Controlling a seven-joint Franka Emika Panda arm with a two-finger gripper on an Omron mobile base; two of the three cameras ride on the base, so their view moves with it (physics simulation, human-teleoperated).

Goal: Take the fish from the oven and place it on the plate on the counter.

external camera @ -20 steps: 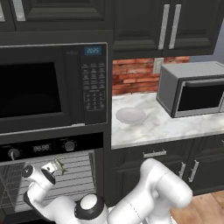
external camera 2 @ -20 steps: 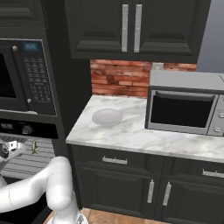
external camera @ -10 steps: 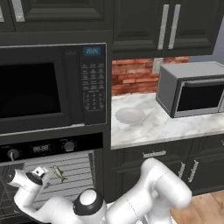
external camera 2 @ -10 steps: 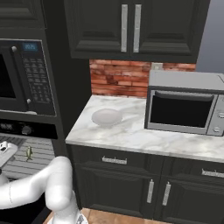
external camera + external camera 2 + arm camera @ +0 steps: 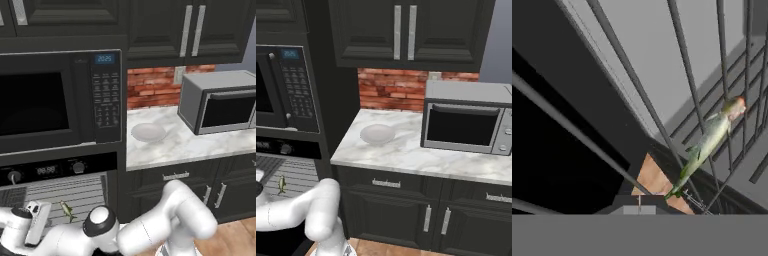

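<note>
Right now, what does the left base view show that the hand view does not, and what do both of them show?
Left base view: the plate on the marble counter, the grey microwave, the black keypad microwave, and the oven's knobs and display.

Hand view: the fish's body up close, pale green with an orange-tinted head, crossed by dark rack wires.

Both: the fish and the oven rack.

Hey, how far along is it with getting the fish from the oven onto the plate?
Done: the oven stands open and the shut gripper has the fish pinched by its tail, lifted in front of the racks. In hand: carrying it out. Left: moving it to the plate on the counter, which has nothing on it.
</note>
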